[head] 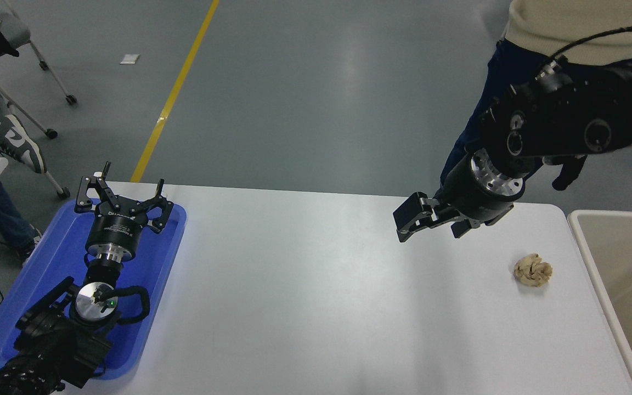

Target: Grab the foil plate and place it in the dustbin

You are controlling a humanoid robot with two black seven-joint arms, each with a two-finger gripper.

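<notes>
Your right gripper (pixel 428 219) hung over the table's (pixel 316 285) far right, its fingers spread open, holding nothing; no foil plate showed, so you risked grabbing the paper ball (pixel 532 270) beside the dustbin (pixel 596 263).

I have one view only, the head camera, set high on the near side and tilted forward and down across the white table (pixel 316 307). It takes in most of the tabletop from mid distance, plus grey floor (pixel 305 93) beyond the far edge; the table's right end runs out of frame
</notes>
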